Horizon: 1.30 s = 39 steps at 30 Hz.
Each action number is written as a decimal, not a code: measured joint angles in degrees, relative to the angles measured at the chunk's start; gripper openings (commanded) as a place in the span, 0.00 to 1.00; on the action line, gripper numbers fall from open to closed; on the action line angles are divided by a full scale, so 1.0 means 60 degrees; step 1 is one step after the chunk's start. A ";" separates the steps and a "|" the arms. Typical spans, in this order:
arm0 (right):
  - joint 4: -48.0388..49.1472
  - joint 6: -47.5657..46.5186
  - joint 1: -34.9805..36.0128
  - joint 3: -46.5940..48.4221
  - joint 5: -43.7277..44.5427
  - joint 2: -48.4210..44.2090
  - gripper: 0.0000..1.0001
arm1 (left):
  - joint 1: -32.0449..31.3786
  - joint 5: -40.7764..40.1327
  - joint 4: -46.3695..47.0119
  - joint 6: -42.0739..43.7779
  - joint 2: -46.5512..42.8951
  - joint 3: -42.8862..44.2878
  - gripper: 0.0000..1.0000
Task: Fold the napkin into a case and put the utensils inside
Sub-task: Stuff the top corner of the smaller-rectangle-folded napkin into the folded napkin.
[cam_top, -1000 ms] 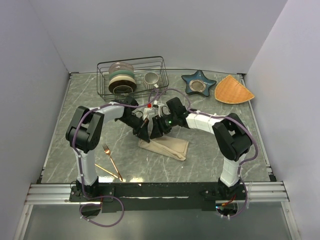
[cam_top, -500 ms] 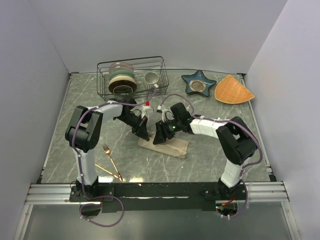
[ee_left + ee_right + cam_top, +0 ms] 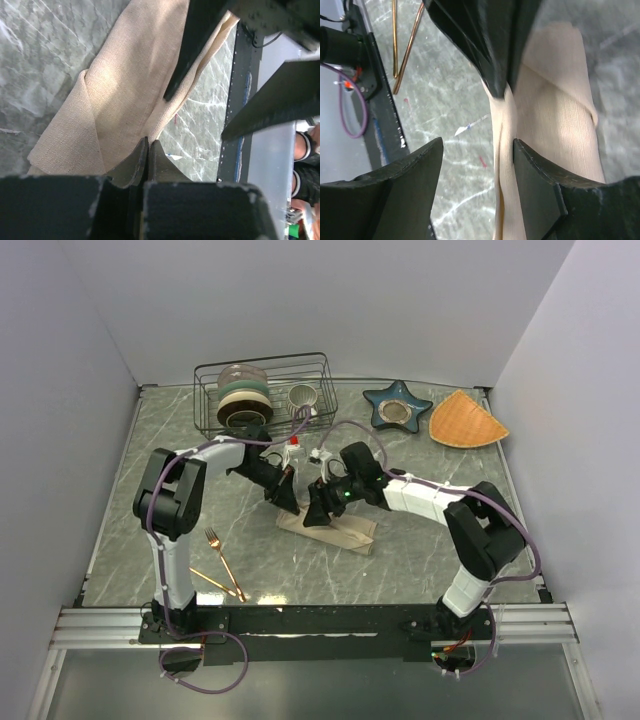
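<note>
The beige napkin (image 3: pixel 338 531) lies folded into a long narrow strip at the middle of the table, and fills the left wrist view (image 3: pixel 120 90). My left gripper (image 3: pixel 288 504) is shut, its tips (image 3: pixel 148 143) down at the strip's long edge; whether cloth is caught between them does not show. My right gripper (image 3: pixel 314 517) is open and straddles that same edge (image 3: pixel 477 150), one finger (image 3: pixel 535 180) over the cloth and the other (image 3: pixel 412 172) over bare table. The gold fork (image 3: pixel 220 554) and spoon (image 3: pixel 213 581) lie near the left arm's base, apart from both grippers.
A wire dish rack (image 3: pixel 205 400) with bowls and a cup stands at the back left. A blue star-shaped dish (image 3: pixel 396 406) and an orange wedge mat (image 3: pixel 466 420) sit at the back right. The black rail (image 3: pixel 320 620) runs along the near edge.
The napkin is still folded into a narrow strip. My right gripper has opened wider and shifted slightly toward the near edge. The left gripper stayed shut at the cloth's left end.
</note>
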 measured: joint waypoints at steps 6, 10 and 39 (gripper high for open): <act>-0.0047 -0.0499 0.0291 0.0499 0.0521 0.0517 0.61 | 0.0055 0.0211 -0.0423 0.0197 0.0211 0.0175 0.01; -0.0047 -0.0761 0.0317 0.0605 0.0827 0.0860 0.54 | 0.0131 0.0237 -0.0634 0.0262 0.0233 0.0193 0.01; 0.0025 -0.0423 0.0098 0.0463 0.0353 0.0943 0.00 | 0.0790 0.0259 0.0237 0.0273 -0.0444 -0.0758 0.61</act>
